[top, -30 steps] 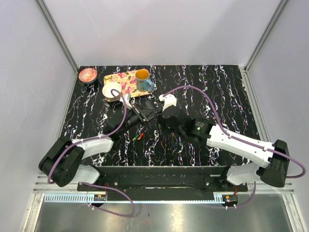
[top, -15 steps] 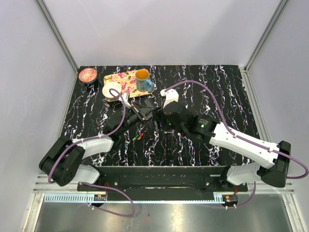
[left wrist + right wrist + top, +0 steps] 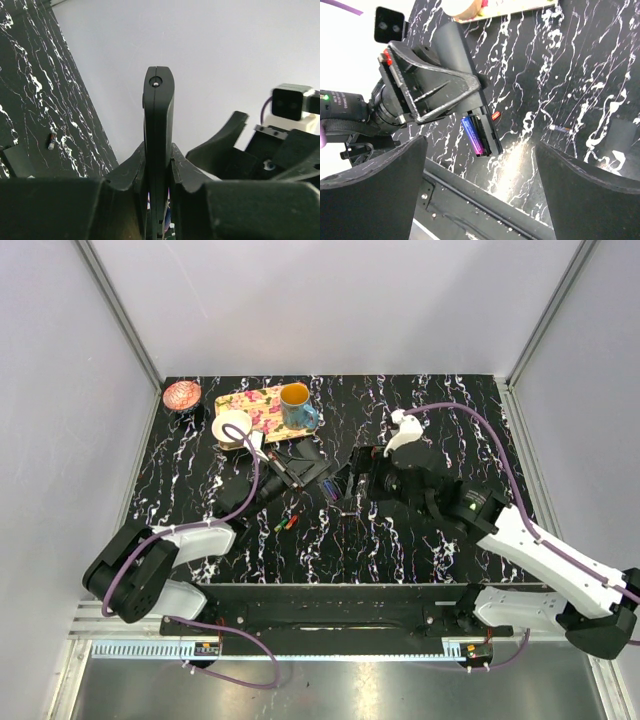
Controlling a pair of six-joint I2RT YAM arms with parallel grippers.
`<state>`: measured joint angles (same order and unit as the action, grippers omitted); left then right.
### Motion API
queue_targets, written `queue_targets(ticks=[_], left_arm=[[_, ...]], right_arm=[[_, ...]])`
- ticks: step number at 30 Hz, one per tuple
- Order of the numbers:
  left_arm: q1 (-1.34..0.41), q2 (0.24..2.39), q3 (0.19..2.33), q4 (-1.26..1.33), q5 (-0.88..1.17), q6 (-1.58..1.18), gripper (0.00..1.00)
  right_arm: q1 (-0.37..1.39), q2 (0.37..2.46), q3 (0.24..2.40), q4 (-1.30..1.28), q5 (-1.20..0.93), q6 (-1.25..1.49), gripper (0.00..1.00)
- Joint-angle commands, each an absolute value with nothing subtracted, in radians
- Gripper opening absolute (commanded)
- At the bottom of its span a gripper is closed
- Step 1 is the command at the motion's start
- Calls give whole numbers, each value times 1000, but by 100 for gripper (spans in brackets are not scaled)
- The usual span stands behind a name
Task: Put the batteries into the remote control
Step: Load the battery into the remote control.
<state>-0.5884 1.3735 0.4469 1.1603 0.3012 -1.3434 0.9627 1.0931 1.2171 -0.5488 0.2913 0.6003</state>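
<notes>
My left gripper [image 3: 287, 476] is shut on the black remote control [image 3: 308, 468] and holds it edge-up above the table. In the left wrist view the remote control [image 3: 159, 107] stands upright between the jaws of the left gripper [image 3: 159, 167]. The right wrist view shows its open recess with a blue-purple battery [image 3: 472, 135] lying in it. Just right of the remote, my right gripper [image 3: 349, 478] is open and empty, and in its own view the right gripper [image 3: 482, 150] has its fingers spread wide. Red and green batteries [image 3: 286, 524] lie on the table below the remote. One more battery [image 3: 560, 129] lies loose on the table.
At the back left, a floral yellow tray [image 3: 246, 402] carries a blue mug [image 3: 297, 407]. On the tray is also a white cup [image 3: 232, 427], and beside the tray is a pink bowl [image 3: 182, 395]. A small flat black piece [image 3: 621, 131] lies on the marbled table.
My right gripper has opened wide and drawn back to the right, away from the remote. The blue-purple battery stays in the recess. The left gripper still holds the remote.
</notes>
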Motion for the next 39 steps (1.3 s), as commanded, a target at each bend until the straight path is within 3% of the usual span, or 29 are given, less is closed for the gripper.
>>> queue_targets(ticks=[1, 7, 13, 21, 27, 39], left_arm=[[-584, 1381, 454, 1296, 276, -1361, 0], [-584, 1356, 453, 1255, 285, -1342, 0], [-586, 1351, 443, 1246, 282, -1339, 0], [-584, 1328, 445, 1224, 291, -1332, 0], [-586, 1298, 442, 1189, 282, -1313, 0], [-584, 1247, 437, 1111, 253, -1279, 0]], right_arm=[[881, 1095, 1161, -508, 85, 750, 100], [761, 1112, 1100, -427, -193, 842, 100], [727, 1146, 1055, -318, -305, 914, 100], [724, 1212, 1051, -253, -328, 937, 99], [713, 1226, 1040, -230, -330, 965, 90], [686, 1212, 999, -184, -330, 1019, 85]])
